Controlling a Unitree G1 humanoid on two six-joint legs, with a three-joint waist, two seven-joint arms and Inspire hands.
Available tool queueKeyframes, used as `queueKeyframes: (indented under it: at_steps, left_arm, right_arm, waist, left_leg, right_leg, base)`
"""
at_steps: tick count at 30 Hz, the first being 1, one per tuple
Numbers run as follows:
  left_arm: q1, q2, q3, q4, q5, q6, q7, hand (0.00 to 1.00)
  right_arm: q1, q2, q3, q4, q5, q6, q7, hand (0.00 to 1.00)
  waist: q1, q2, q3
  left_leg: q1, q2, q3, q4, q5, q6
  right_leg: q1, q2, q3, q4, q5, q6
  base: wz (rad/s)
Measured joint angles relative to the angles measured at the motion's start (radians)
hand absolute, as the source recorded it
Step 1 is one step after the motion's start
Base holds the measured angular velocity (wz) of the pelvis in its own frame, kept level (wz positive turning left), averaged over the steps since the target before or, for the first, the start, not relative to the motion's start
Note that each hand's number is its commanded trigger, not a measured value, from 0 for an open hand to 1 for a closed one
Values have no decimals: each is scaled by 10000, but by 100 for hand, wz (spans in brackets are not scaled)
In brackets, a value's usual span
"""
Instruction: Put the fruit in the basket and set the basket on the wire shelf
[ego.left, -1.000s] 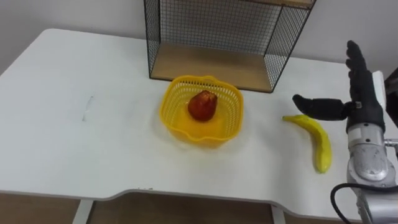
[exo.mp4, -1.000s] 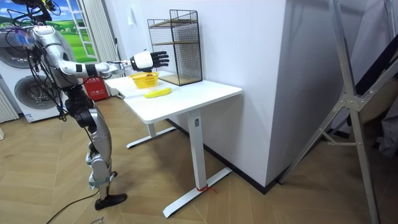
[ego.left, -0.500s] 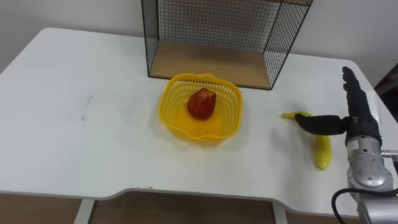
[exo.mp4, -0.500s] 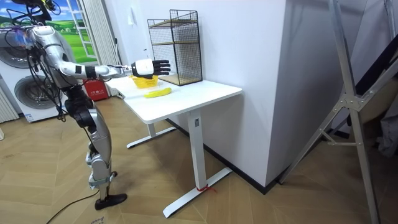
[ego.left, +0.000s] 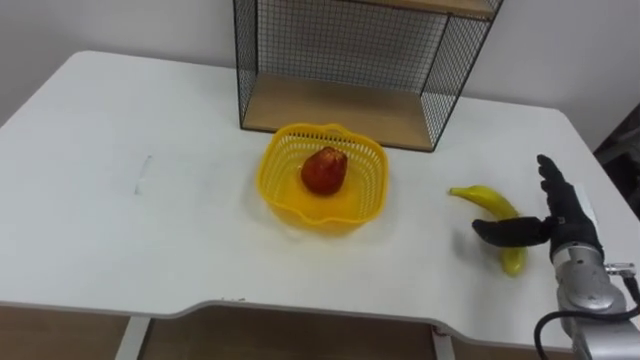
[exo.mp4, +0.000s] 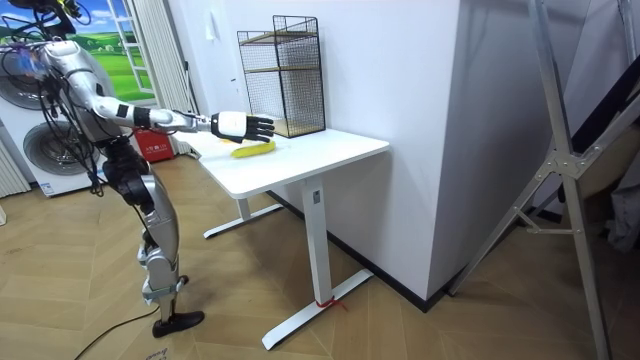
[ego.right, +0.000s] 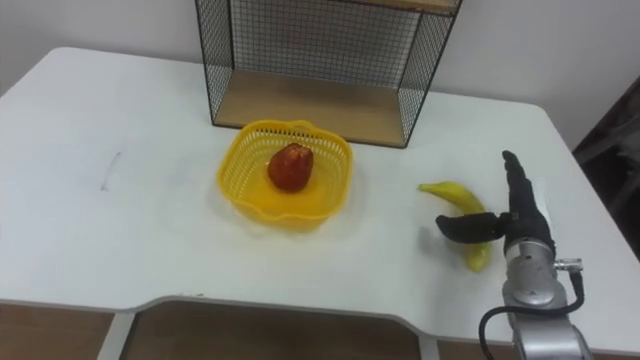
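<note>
A yellow plastic basket (ego.left: 272, 192) stands on the white table (ego.left: 120, 230), just in front of the black wire shelf (ego.left: 340, 60) with its wooden floor. A red fruit (ego.left: 325, 169) lies inside the basket. A banana (ego.left: 485, 199) lies on the table to the basket's right. My right hand (ego.left: 568, 235) is low at the banana's near end, open, fingers straight and pointing away from me, thumb reaching left across the banana's near part. In the room view I stand at the table's long front side with my right hand (exo.mp4: 240, 124) stretched out above the banana (exo.mp4: 256, 148).
The table's front edge runs close below the basket and its right edge lies just beyond my hand. A faint dark mark (ego.left: 140, 172) is on the tabletop at left. Washing machines (exo.mp4: 45, 150) stand behind me in the room view.
My right hand has come down and drawn nearer to me, from above the banana to beside its near end; its thumb now crosses the banana's lower part. Basket and fruit have not moved.
</note>
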Motion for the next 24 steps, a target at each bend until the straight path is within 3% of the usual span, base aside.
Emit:
queueKeyframes:
  at_steps: [12, 24]
  left_arm:
    - [-40, 10, -1, 85, -9, 224, -12, 0]
    - [-10, 77, 10, -10, -8, 364, -14, 0]
  right_arm:
    - [-14, -4, 46, 1023, 217, -41, 767, 0]
    - [-448, -4, 25, 1942, -125, -95, 1197, 0]
  waist:
    - [-12, 189, -103]
    - [13, 122, -130]
  left_leg:
    - [121, -7, -87, -14, 5, -4]
    - [171, -6, -99, 0, 12, -16]
  right_leg:
    - [133, 2, -95, -23, -1, 4]
    - [164, 7, -70, -24, -4, 1]
  base:
    - [2]
    - [0]
